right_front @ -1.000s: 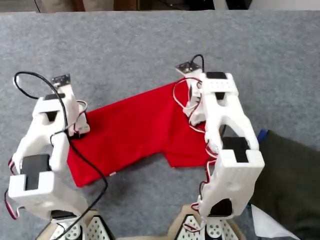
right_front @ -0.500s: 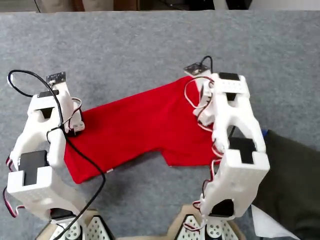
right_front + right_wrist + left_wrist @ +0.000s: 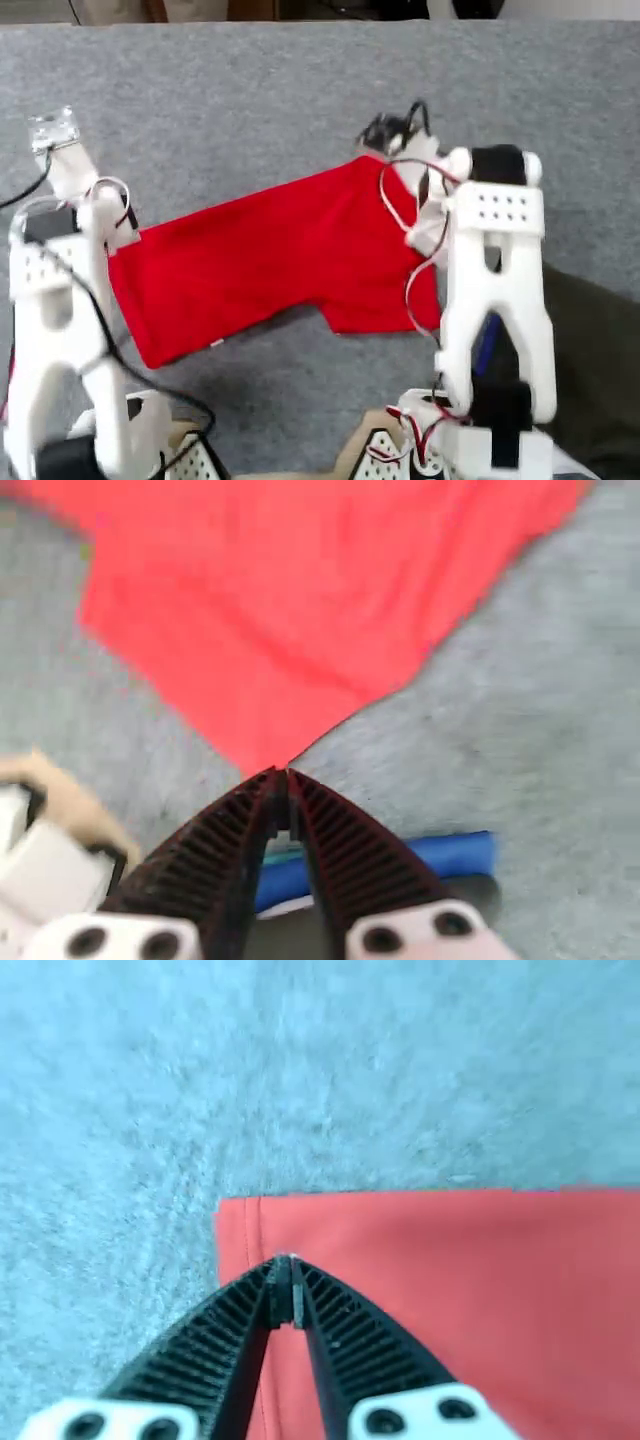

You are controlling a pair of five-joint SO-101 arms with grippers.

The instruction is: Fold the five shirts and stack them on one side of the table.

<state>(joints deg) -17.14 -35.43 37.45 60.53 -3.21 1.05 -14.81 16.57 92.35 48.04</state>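
Red shirt (image 3: 270,260) lay mid-bench (image 3: 250,90), apparently part-folded, not stacked. Left hand (image 3: 283,1295) was closed at its left edge; right hand (image 3: 281,805) was closed at a corner. Dark garment (image 3: 590,360) lay right, unfolded.

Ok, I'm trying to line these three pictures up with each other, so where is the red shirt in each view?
High view: the red shirt lies spread flat across the middle of the table.
Left wrist view: the red shirt, its hemmed corner beneath the left claw.
Right wrist view: the red shirt spreads beyond the right claw, one corner at the tips.
Shared landmark: the grey table covering around the shirt.
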